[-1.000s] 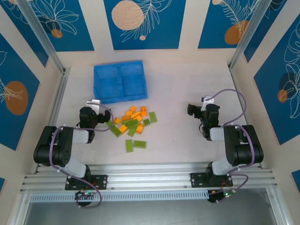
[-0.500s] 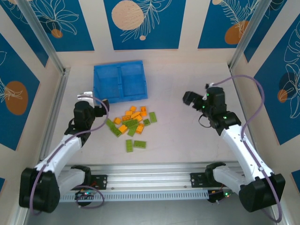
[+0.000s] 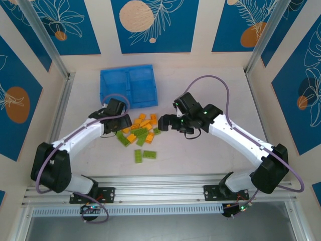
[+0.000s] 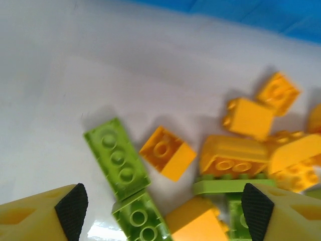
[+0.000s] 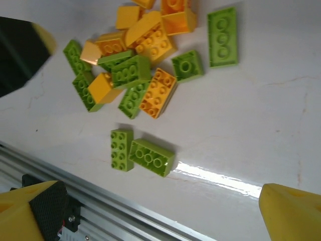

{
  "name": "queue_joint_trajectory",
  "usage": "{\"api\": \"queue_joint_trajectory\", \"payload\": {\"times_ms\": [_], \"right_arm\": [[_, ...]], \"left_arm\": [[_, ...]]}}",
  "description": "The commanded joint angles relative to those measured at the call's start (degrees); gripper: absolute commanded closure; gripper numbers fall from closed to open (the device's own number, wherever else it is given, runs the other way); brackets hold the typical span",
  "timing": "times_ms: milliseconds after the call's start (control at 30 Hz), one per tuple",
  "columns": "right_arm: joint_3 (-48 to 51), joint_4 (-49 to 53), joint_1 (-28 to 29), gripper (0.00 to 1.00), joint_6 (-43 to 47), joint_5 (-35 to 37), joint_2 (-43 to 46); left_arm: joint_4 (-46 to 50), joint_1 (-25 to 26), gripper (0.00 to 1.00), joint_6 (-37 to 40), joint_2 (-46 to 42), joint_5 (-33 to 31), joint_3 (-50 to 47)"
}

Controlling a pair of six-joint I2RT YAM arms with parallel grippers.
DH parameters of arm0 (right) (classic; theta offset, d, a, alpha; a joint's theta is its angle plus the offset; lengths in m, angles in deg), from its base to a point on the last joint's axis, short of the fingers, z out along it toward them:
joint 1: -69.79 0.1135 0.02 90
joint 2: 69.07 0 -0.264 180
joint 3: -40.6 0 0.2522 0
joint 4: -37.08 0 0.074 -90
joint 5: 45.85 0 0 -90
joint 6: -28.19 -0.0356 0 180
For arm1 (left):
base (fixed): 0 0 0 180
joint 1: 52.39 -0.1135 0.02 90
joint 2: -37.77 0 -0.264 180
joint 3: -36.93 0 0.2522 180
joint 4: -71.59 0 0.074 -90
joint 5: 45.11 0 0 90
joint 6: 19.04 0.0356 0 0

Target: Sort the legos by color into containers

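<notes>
- Left gripper (image 4: 163, 216): jaws open, straddling the legos (image 3: 141, 131) at the pile's edge, apparently lined up for a pick.
- Right gripper (image 5: 163, 211): jaws open, hovering just beside the pile's right edge.

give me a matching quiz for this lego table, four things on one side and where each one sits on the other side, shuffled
Things:
1. blue tray
2. pair of green bricks
3. left gripper
4. right gripper

Places:
A. open, at the right edge of the lego pile
B. far side of the table, no bricks inside
C. apart from the lego pile, nearest the rail
D. open, over the lego pile's left edge

Pairs: 1-B, 2-C, 3-D, 4-A
</notes>
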Motion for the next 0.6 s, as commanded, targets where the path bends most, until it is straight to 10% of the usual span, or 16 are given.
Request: {"api": "queue_joint_trajectory", "payload": {"times_ms": [0, 567], "right_arm": [[-2.1, 3.9, 2.9, 0.01, -1.7, 1.3, -0.8], [-4.6, 7.4, 7.5, 0.01, -3.6, 4.9, -3.4]], "left_arm": [[6.6, -0.9, 0.2, -6.4, 1.9, -0.3, 2.4], [-1.6, -9.7, 0.35, -4.9, 14.6, 7.9, 2.6]]}}
